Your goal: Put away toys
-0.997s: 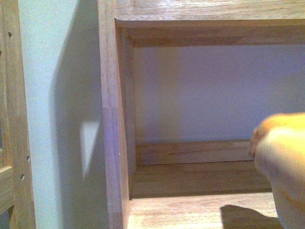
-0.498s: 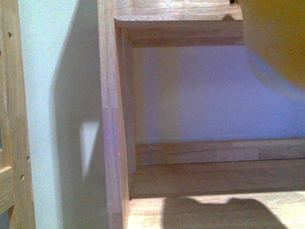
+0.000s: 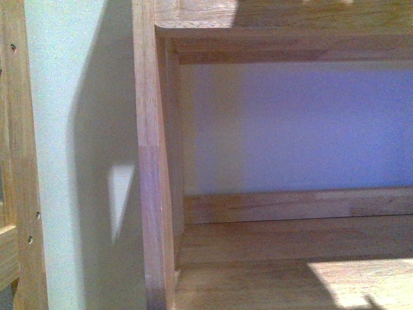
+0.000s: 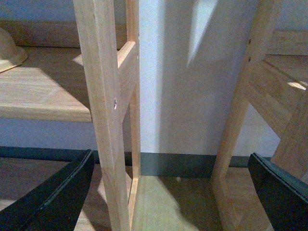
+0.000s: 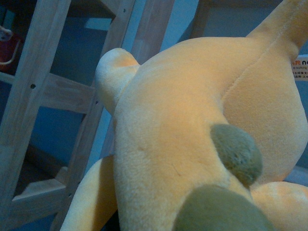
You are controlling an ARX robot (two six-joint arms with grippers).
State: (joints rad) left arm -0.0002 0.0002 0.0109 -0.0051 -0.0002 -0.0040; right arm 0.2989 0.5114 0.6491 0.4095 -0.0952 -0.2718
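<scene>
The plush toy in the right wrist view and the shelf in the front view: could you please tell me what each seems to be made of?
The plush toy looks like soft, short-pile fabric over stuffing: it has a fuzzy orange-yellow nap, a stitched seam and rounded bulges. The shelf looks like pale wood with a matte or lightly sealed finish: the grain and the jointed board seams are visible.

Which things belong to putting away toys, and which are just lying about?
Job:
plush toy, filling the right wrist view
shelf, probably where it goes

Lying about:
pale rounded object on a shelf board
red item behind the frame
</scene>
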